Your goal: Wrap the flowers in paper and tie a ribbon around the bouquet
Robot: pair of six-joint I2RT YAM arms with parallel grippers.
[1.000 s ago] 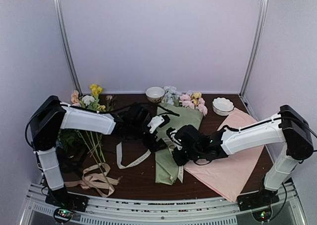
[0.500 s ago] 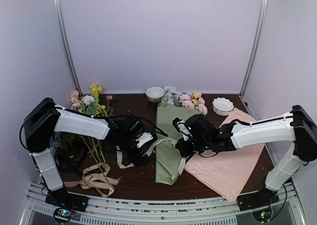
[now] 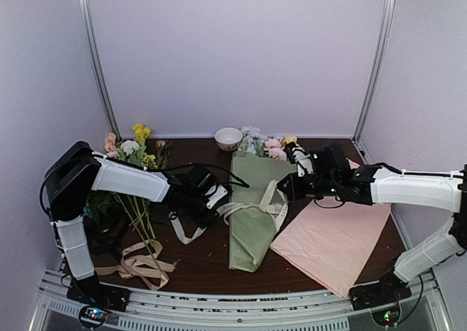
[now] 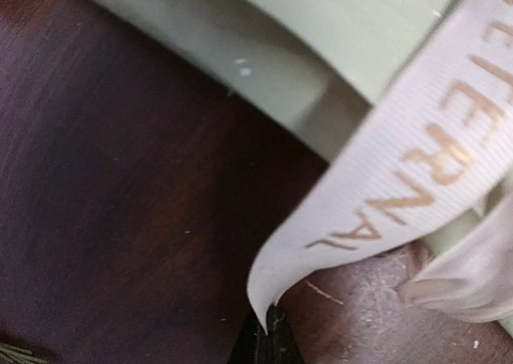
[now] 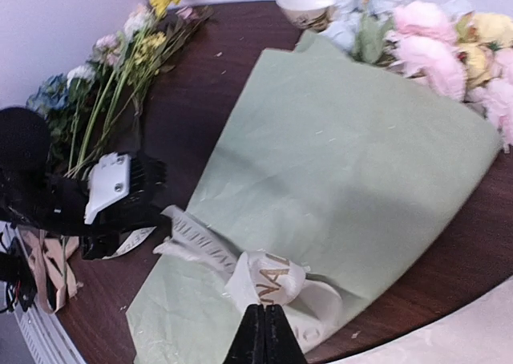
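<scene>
Bouquet (image 3: 252,232) lies mid-tabletop (image 3: 197,262), narrow end toward the arm bases, wide end at the far side near a small bowl (image 3: 228,137). Green paper (image 5: 345,163) is rolled as a cone, w/ flowers (image 3: 276,147) (pink, yellow, pale blue heads) sticking out at the top. Cream ribbon (image 3: 244,208) w/ printed lettering crosses the cone approx mid-length; one tail trails onto the wood on the left. L hand (image 3: 213,200) is just beside the cone's left edge, fingers pressed together, pinching the ribbon; in the wrist view the strip (image 4: 417,155) runs up from the tips (image 4: 268,336). R hand (image 3: 286,187) is at the cone's right edge, also pressed together, on a ribbon loop (image 5: 268,280). Loose stems (image 3: 135,156) far left, tan ribbon (image 3: 139,262) near the left base, pink sheet (image 3: 336,236) just right of the cone.
</scene>
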